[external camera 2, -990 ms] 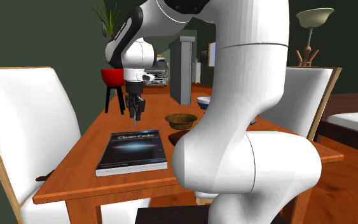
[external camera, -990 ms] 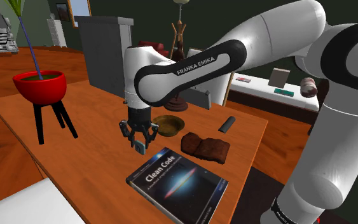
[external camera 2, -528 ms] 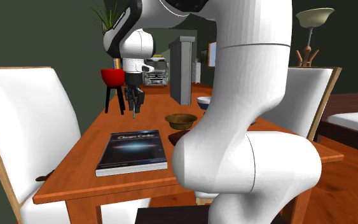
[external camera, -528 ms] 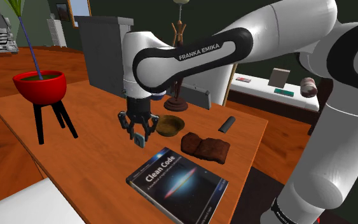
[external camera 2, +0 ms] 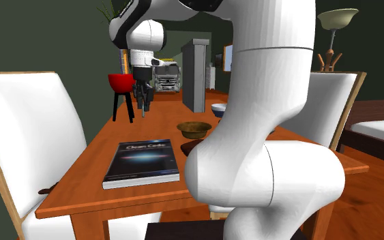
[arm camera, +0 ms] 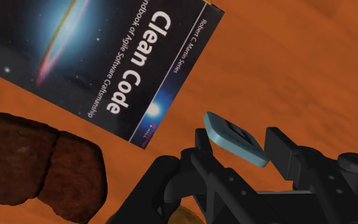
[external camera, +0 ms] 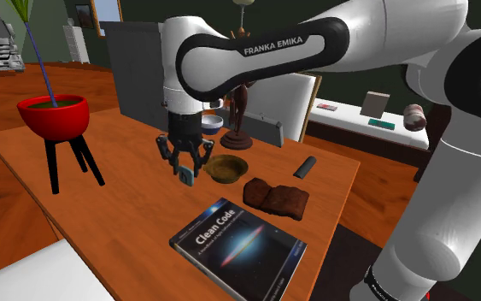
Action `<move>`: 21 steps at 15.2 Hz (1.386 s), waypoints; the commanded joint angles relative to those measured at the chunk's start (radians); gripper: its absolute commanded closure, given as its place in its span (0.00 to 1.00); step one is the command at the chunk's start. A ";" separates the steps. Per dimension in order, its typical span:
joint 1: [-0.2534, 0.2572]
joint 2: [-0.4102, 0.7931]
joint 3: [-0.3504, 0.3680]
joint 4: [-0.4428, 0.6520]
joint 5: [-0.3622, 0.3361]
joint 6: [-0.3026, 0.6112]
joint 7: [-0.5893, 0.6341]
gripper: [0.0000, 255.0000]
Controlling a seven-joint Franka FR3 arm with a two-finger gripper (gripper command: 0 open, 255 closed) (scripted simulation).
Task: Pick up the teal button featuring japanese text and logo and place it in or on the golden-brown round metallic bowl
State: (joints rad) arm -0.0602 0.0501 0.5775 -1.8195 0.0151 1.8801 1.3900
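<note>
Gripper (external camera: 186,172) clamped on teal button (arm camera: 233,137), which sits tilted between the fingers. Both hang above the table (external camera: 119,201), just beside the golden-brown bowl (external camera: 227,168), not yet over it. Judgement: carry across to above the bowl's middle, lower close to its rim, then release. A high drop risks bounce-out.

Over the last second the gripper (external camera: 187,174) keeps climbing off the table (external camera: 119,201), with the teal button (arm camera: 234,138) still pinched in its fingers. In the shoulder view it now hangs higher, farther from the book (external camera: 238,248) and a bit nearer the brown bowl (external camera: 227,168). In the second exterior view it's gone up beside the red pot's stand (external camera 2: 119,106), and the forearm has swung up too.
</note>
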 commanded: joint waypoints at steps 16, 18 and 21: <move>-0.180 -0.005 -0.169 0.063 0.013 -0.080 -0.351 1.00; -0.210 0.020 -0.196 0.102 0.005 -0.097 -0.406 1.00; -0.210 0.022 -0.196 0.063 0.005 -0.057 -0.407 1.00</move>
State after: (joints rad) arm -0.2675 0.0675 0.3836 -1.7512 0.0212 1.8137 0.9890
